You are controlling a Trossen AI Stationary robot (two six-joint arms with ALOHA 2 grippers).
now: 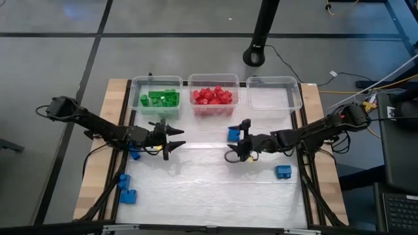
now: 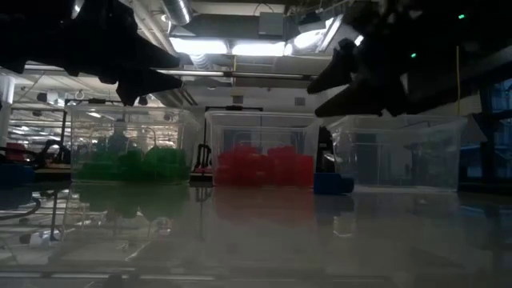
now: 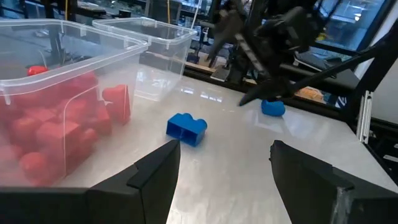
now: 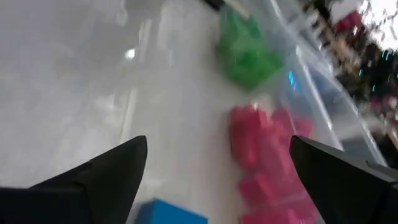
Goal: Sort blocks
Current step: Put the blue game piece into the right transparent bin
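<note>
Standing along the far edge of the white table point(image 1: 209, 189) are three clear bins: left bin point(image 1: 155, 96) with green blocks point(image 1: 160, 98), middle bin point(image 1: 213, 94) with red blocks point(image 1: 211, 96), right bin point(image 1: 274, 93) with no blocks visible inside.

Loose blue blocks: one point(image 1: 234, 134) just in front of the red bin, beside the right gripper; one point(image 1: 283, 172) near the right edge; one point(image 1: 134, 155) under the left arm; two point(image 1: 126, 189) at the near-left corner.

Left gripper point(image 1: 171, 139): over the table before the green bin, fingers parted, grasping nothing.

Right gripper point(image 1: 236, 145): near table centre, fingers spread wide, released, nothing between them.
</note>
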